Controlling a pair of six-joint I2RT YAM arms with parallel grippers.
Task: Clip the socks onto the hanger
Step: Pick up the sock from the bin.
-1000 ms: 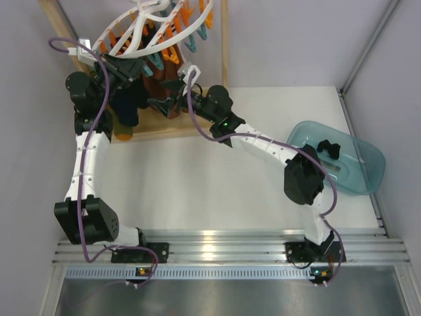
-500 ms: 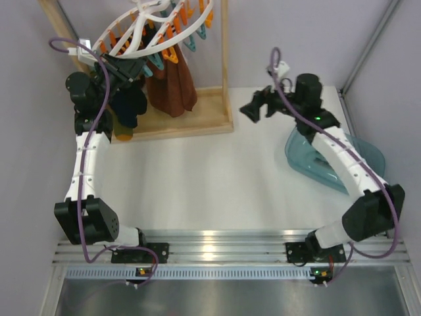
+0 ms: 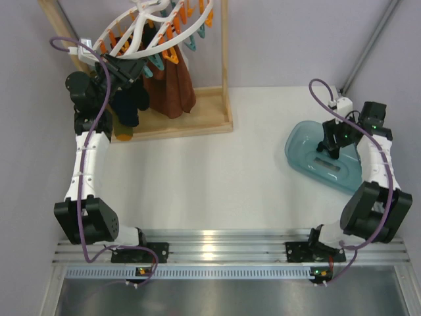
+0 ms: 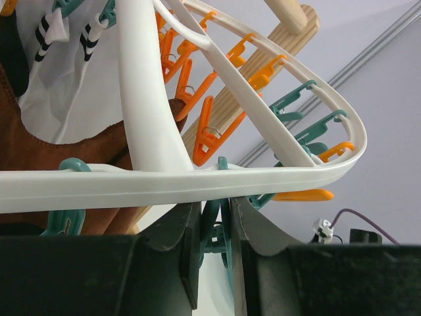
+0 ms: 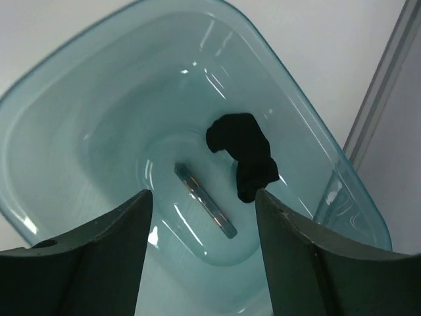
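Note:
The round white hanger (image 3: 141,29) hangs at the back left with orange and teal clips. My left gripper (image 3: 128,68) is raised under its rim (image 4: 151,118), shut on a teal clip (image 4: 216,227) squeezed between my fingers. Black socks (image 3: 129,105) hang below it, next to rust-brown cloths (image 3: 172,89). My right gripper (image 3: 329,146) is open and empty, hovering over the teal tub (image 3: 368,164). In the right wrist view one black sock (image 5: 243,155) lies on the tub's floor (image 5: 99,99), just beyond my open right gripper (image 5: 200,197).
The wooden frame (image 3: 225,66) with its base board stands around the hanger at the back left. A clear bar (image 5: 204,201) lies on the tub floor beside the sock. A metal wall rail (image 3: 368,46) runs along the right side.
My right arm has swung from the hanger across the table to the right and now hovers over the teal tub. The left arm has stayed at the hanger.

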